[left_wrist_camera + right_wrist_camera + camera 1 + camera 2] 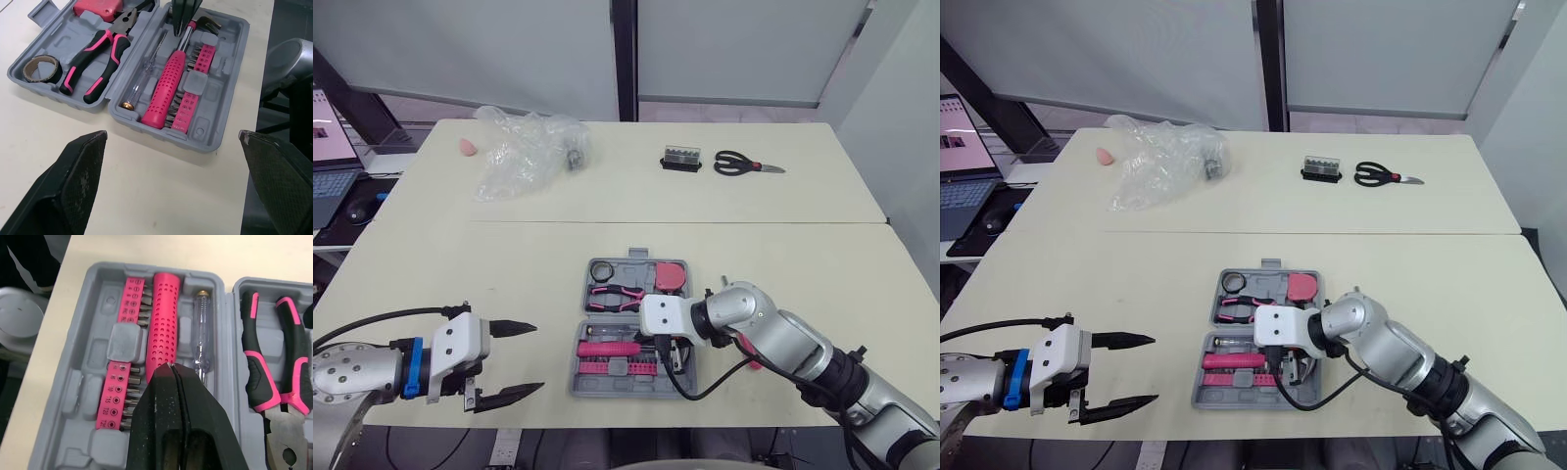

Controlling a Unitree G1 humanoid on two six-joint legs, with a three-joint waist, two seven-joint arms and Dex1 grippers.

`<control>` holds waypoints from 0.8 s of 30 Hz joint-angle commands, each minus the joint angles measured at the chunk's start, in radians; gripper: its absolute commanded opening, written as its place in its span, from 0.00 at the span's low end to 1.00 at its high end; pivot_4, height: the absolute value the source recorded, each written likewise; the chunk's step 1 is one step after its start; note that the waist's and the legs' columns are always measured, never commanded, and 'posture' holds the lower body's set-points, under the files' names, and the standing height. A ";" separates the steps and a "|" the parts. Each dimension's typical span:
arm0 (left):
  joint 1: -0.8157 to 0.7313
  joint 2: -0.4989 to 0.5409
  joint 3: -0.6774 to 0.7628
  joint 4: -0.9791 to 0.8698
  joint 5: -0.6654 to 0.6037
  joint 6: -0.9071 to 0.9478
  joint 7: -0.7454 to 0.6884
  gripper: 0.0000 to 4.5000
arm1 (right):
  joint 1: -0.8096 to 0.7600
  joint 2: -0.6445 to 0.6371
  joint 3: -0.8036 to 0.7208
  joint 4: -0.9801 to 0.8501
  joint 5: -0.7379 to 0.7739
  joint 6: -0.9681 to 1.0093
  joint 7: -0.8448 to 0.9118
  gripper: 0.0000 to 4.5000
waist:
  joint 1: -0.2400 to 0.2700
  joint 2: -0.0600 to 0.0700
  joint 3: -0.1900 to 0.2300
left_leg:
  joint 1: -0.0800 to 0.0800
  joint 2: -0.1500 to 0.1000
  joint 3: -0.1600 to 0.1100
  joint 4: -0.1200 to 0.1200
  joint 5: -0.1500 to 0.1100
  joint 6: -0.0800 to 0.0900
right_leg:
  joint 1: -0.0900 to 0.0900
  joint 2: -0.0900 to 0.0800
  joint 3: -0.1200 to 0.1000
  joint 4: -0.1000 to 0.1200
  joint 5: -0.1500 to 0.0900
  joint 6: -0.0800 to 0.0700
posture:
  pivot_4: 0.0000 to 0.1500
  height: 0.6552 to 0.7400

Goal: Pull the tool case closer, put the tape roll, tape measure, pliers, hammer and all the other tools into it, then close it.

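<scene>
The right tool [171, 369] has its two black fingers pressed together with nothing visible between them. Its tips hang just over the pink hammer [164, 318], which lies in the near half of the open tool case [579, 364]. The far half holds the tape roll [601, 269], pliers [617, 296] and tape measure [671, 277]. The left tool [536, 358] hovers wide open and empty, near and left of the case. Left out are the scissors [739, 164] and a black bit box [682, 159], far and right of centre, well apart from the case. The scissors' long axis runs left to right with the handles on the left, so the right arm looks better placed. The pale desk [783, 255] also carries a crumpled plastic bag [529, 147] far left, with grey partition panels [509, 49] behind.
</scene>
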 commanded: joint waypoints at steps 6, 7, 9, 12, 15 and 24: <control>0.003 -0.005 0.005 -0.030 0.000 -0.014 0.014 1.00 | 0.017 -0.001 0.046 0.054 -0.088 -0.081 -0.012 0.00 | 0.000 0.000 0.000 | 0.000 0.000 0.000 0.000 0.000 0.000 | 0.000 0.000 0.000 0.000 0.000 0.000 | 1.00 1.00; 0.003 -0.005 0.004 -0.030 0.000 -0.014 0.015 1.00 | 0.020 0.002 0.048 0.060 -0.093 -0.080 -0.011 0.00 | 0.000 0.000 0.000 | 0.000 0.000 0.000 0.000 0.000 0.000 | 0.000 0.000 0.000 0.000 0.000 0.000 | 1.00 1.00; 0.004 -0.006 0.003 -0.030 0.000 -0.015 0.017 1.00 | 0.024 0.006 0.051 0.066 -0.100 -0.077 -0.006 0.00 | 0.000 0.000 0.000 | 0.000 0.000 0.000 0.000 0.000 0.000 | 0.000 0.000 0.000 0.000 0.000 0.000 | 1.00 1.00; 0.004 -0.009 0.001 -0.028 -0.002 -0.015 0.021 1.00 | 0.033 -0.011 0.089 0.091 -0.149 -0.104 0.004 0.00 | 0.000 0.000 0.000 | 0.000 0.000 0.000 0.000 0.000 0.000 | 0.000 0.000 0.000 0.000 0.000 0.000 | 1.00 1.00; 0.002 -0.015 -0.004 -0.021 0.003 -0.021 0.024 1.00 | 0.047 -0.018 0.097 0.108 -0.177 -0.153 0.004 0.00 | 0.000 -0.001 -0.001 | 0.001 0.000 0.000 0.000 0.000 0.000 | 0.000 0.000 0.000 0.000 0.000 0.000 | 1.00 1.00; -0.025 -0.050 0.034 0.047 -0.023 -0.005 0.064 1.00 | 0.075 0.036 -0.164 0.019 -0.028 -0.185 -0.030 0.00 | 0.001 -0.004 -0.002 | 0.001 0.000 0.000 0.000 0.000 0.000 | 0.002 0.001 0.000 0.000 0.000 0.000 | 1.00 1.00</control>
